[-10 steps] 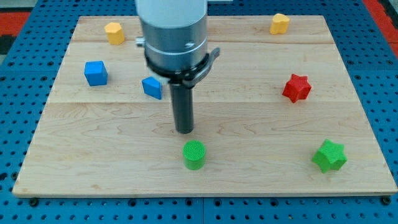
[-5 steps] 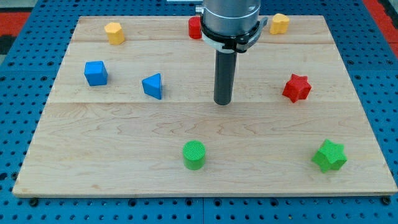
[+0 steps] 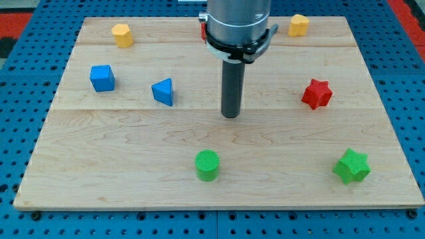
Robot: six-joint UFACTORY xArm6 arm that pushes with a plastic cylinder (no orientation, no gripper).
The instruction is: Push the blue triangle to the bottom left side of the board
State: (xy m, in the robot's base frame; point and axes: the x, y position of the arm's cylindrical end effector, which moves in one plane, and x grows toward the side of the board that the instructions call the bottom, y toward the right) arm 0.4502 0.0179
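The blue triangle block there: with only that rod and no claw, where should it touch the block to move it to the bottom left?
It cannot grip, only push. My tip stands to the right of the blue triangle block, apart from it. It would best meet the block's upper right side, its tall right edge, and shove down-left across the wooden board. That path looks clear; the blue cube sits higher.

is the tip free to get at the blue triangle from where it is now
Probably yes: my tip stands to the view's right of the blue triangle, apart from it, with only bare board between them.
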